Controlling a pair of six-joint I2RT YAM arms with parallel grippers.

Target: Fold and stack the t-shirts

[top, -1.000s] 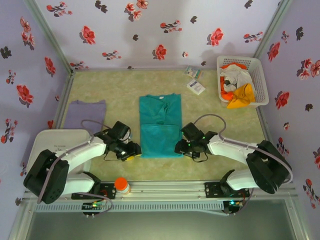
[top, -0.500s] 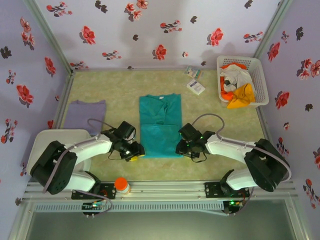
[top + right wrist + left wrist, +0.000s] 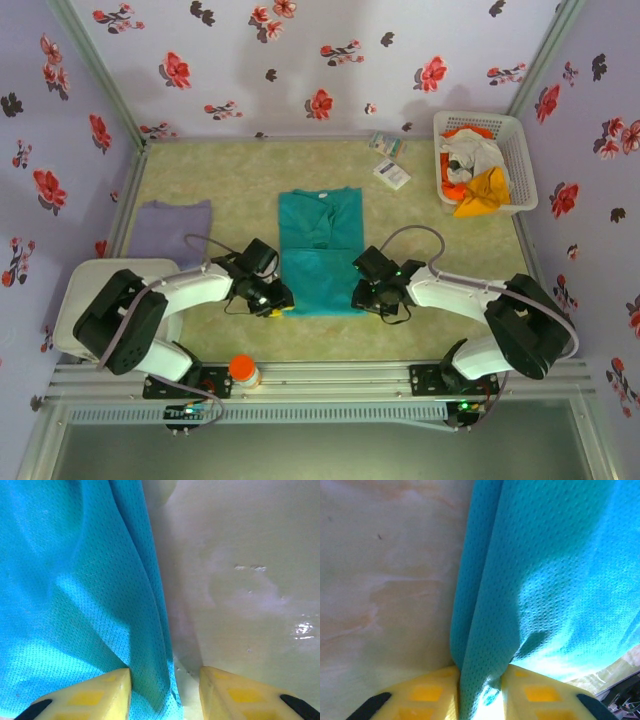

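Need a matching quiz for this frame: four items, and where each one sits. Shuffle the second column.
Things:
1. teal shirt
2. purple shirt
3. basket
4. packets

Places:
A. far right corner
B. middle of the table
C. left side, laid flat
D. far edge, just left of the basket

Pairs: 1-B; 2-C; 3-A; 4-D

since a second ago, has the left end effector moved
Yes: the left end effector slid right to the teal t-shirt, away from the purple t-shirt.
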